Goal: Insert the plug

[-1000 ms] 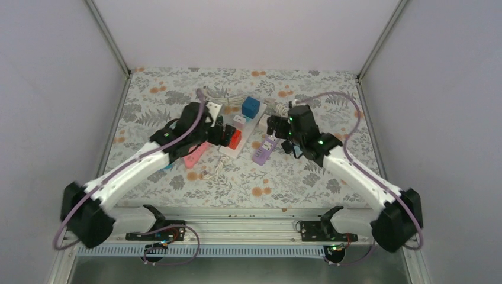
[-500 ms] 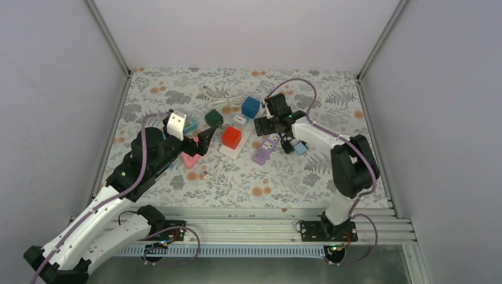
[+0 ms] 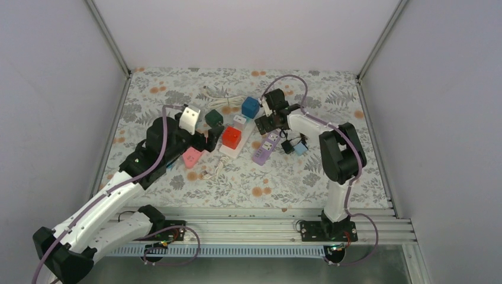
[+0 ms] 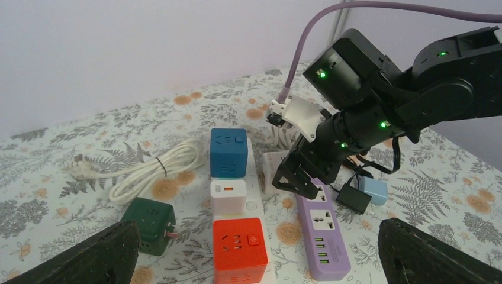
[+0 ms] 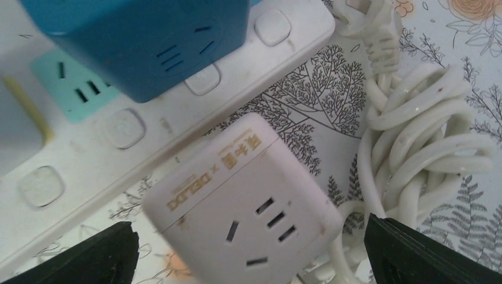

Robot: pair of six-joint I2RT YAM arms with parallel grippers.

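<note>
Top: left claw (image 3: 208,138) is hanging wide open, empty; red cube (image 3: 231,137) is sitting just ahead of it on the strip (image 3: 227,151). Right claw (image 3: 264,122) is hovering wide open.
Left wrist: red cube (image 4: 238,248) is sitting straight ahead of the open jaws.
Right wrist: white plug (image 5: 243,207) is lying between the spread fingers (image 5: 77,254), ungripped; strip (image 5: 118,130) is lying just beyond.

Tabletop (image 3: 284,177): off-white, grey fern-leaf print with orange blossoms. Power strips: one white (image 5: 77,171) with a mint socket face, one purple (image 3: 266,148), one pink (image 3: 193,157). Cubes: blue (image 3: 250,107), red (image 3: 231,137), dark green (image 3: 214,118), small white cube (image 4: 228,196) with an orange mark. Loose cube adapter (image 5: 243,207) white, tan lettering. Coiled cable (image 4: 157,171) white. Small adapters: one light blue (image 3: 301,148), one black (image 4: 351,197). Arm cable (image 3: 284,80) purple.
</note>
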